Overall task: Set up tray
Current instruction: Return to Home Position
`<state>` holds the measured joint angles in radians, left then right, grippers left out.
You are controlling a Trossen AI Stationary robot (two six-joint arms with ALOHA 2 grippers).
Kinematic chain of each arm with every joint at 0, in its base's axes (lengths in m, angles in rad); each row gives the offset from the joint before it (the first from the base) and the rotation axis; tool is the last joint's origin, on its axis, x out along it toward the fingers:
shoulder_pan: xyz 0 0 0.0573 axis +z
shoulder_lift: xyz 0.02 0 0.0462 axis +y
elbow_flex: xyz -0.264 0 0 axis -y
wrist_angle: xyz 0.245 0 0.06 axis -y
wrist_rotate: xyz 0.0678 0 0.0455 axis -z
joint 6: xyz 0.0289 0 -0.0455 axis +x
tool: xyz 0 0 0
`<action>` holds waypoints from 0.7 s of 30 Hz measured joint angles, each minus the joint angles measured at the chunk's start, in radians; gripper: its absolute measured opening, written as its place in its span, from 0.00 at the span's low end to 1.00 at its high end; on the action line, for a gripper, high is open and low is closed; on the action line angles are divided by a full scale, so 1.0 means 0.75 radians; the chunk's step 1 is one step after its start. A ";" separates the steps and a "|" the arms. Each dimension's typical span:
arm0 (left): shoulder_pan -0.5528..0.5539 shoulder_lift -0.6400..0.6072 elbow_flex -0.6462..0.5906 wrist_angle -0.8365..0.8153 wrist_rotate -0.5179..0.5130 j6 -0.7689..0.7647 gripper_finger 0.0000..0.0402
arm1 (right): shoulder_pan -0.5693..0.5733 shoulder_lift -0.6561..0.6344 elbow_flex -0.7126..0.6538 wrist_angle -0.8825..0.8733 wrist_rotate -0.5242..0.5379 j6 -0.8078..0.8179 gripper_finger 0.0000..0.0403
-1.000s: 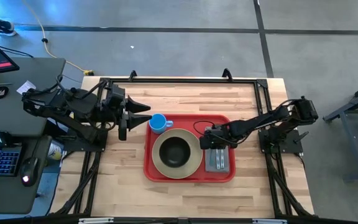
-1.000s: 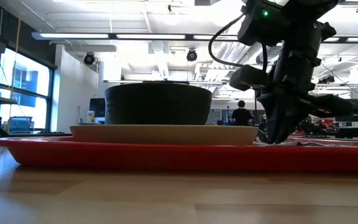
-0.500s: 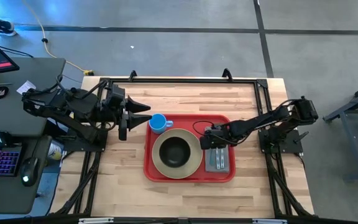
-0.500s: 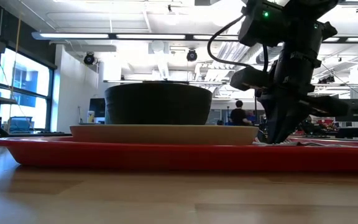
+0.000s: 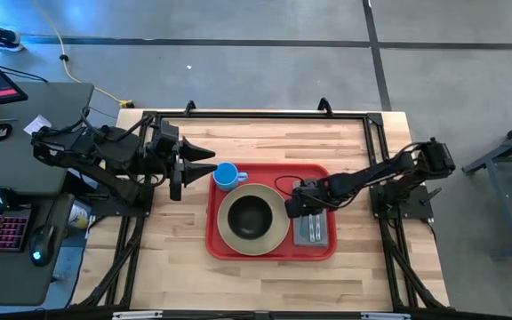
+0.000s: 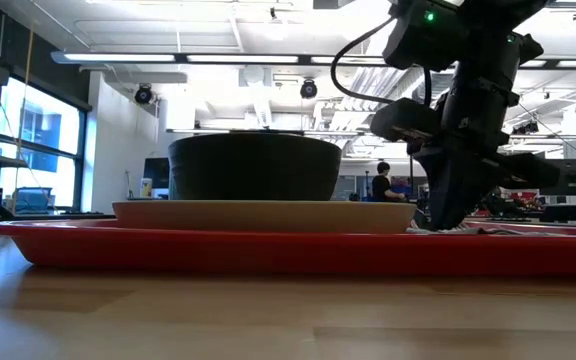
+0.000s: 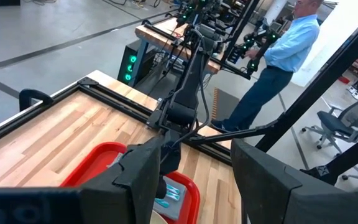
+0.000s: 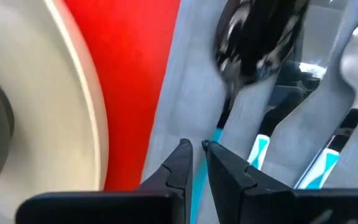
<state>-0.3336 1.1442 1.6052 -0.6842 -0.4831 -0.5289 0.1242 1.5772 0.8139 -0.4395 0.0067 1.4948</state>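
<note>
The red tray [image 5: 320,174] lies on the wooden table. It carries a beige plate [image 5: 230,235] with a dark bowl [image 5: 252,216], a blue cup [image 5: 226,175] at its far left corner, and a grey napkin [image 5: 315,233] with cutlery. My right gripper [image 5: 296,206] is low over the napkin's left side, beside the plate, shut on a spoon [image 8: 260,37] with a teal handle. Two more teal-handled pieces [image 8: 328,158] lie next to it. My left gripper [image 5: 204,160] hovers open at the table's left, by the cup. My right gripper [image 8: 196,149] pinches the spoon's thin handle [image 8: 221,124] between its two fingertips, just below the spoon's bowl. The fingers come from above, pointing down. The spoon lies along the grey napkin [image 8: 185,81]; whether it is lifted off the napkin cannot be seen.
The plate's rim [image 8: 86,93] is close beside my right fingers. A black frame [image 5: 256,116] runs along the table's far and side edges. Bare wood [image 5: 265,280] lies on the near side of the tray. People stand in the room beyond the table [image 7: 278,62].
My right gripper has edged slightly toward the plate while staying low over the napkin. Nothing else has visibly moved.
</note>
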 joint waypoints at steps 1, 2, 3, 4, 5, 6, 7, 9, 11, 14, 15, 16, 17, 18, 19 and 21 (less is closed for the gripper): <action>0.000 0.000 0.000 0.000 0.000 0.000 0.57 | 0.007 0.000 0.000 0.001 -0.005 -0.011 0.10; 0.000 0.000 0.000 0.000 -0.001 0.000 0.57 | 0.014 0.000 0.000 0.003 -0.009 -0.020 0.10; 0.000 0.000 0.000 0.000 -0.001 0.000 0.57 | 0.021 0.000 0.000 0.004 -0.010 -0.023 0.10; 0.000 0.000 0.000 0.000 -0.001 0.000 0.57 | 0.028 0.000 0.000 0.007 -0.012 -0.024 0.10; 0.000 0.000 0.000 0.000 -0.001 0.000 0.57 | 0.033 -0.001 0.000 0.011 -0.021 -0.025 0.10; 0.000 0.000 0.000 -0.001 -0.001 0.000 0.57 | 0.038 -0.008 0.003 0.013 -0.027 -0.027 0.10; 0.000 -0.001 0.000 -0.004 -0.001 0.000 0.57 | 0.043 -0.018 0.008 0.017 -0.033 -0.030 0.10; 0.000 -0.009 0.000 -0.023 -0.001 0.004 0.57 | 0.055 -0.057 0.029 0.030 -0.033 -0.051 0.10; 0.000 -0.026 0.000 -0.049 -0.001 0.010 0.57 | 0.067 -0.111 0.051 0.029 -0.020 -0.083 0.10; 0.001 -0.060 0.000 -0.089 0.029 0.011 0.56 | 0.080 -0.214 0.077 0.018 -0.015 -0.163 0.10; 0.001 -0.066 0.001 -0.091 0.053 0.032 0.55 | 0.083 -0.253 0.079 0.019 -0.014 -0.189 0.10; 0.001 -0.074 0.001 -0.095 0.075 0.064 0.54 | 0.084 -0.293 0.080 0.018 -0.013 -0.215 0.10; 0.001 -0.081 -0.001 -0.110 0.090 0.101 0.52 | 0.084 -0.333 0.080 0.017 -0.014 -0.239 0.10; 0.001 -0.088 -0.010 -0.111 0.099 0.136 0.50 | 0.083 -0.373 0.080 0.013 -0.012 -0.259 0.10; 0.001 -0.098 -0.021 -0.110 0.103 0.164 0.48 | 0.083 -0.412 0.080 0.007 0.000 -0.274 0.10; 0.001 -0.126 -0.053 -0.116 0.110 0.181 0.43 | 0.083 -0.497 0.080 -0.012 0.053 -0.307 0.10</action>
<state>-0.3328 1.0496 1.5653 -0.7715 -0.4008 -0.3931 0.1867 1.2048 0.8742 -0.4486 0.0462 1.2644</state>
